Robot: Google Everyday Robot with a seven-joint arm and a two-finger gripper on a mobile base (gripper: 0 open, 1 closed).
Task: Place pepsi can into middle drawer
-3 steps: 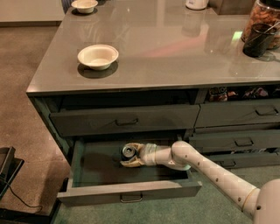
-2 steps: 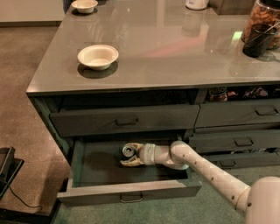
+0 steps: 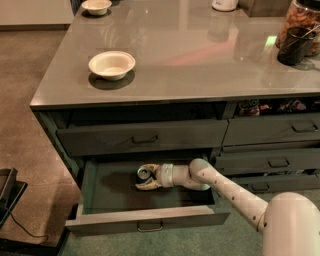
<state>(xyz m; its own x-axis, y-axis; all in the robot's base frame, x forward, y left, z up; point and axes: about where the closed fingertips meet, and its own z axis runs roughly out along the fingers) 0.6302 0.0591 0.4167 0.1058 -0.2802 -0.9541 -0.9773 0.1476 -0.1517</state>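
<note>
1. Carpeted rm, brown carpet [image 3: 30, 65] at left: a grey counter [image 3: 200, 65] w/ a glossy top fills the scene, seen from above its front edge.
2. On the top: a white bowl [image 3: 111, 64] near the front-left corner and a second bowl [image 3: 96, 6] at the far-left edge. At far right, a jar [image 3: 302, 20] w/ a dark cup [image 3: 294, 46] just in front of it.
3. Under the top, the upper drawer front [image 3: 142, 136] w/ its dark handle is shut. The narrower drawers [image 3: 272, 131] stacked at right are shut too.
4. The middle drawer [image 3: 147, 219] stands pulled out toward the viewer, dark floor showing, pale loop handle at the ctr of its front panel.
5. The robot's white arm [image 3: 235, 192] reaches in from bottom right, over the drawer's right end, wrist low and about level.
6. The gripper [image 3: 142, 178] is inside the drawer, approx. mid-width, nearer the back than the front panel.
7. Its fingers [image 3: 146, 186] are clamped on the pepsi can [image 3: 143, 172], one behind, one in front. The can is about upright, silver top facing up.
8. Can't tell whether the can touches the drawer floor or hangs just above it.
9. A black object [image 3: 7, 192] w/ a cable sits on the floor at far left, well apart from the drawer.
</note>
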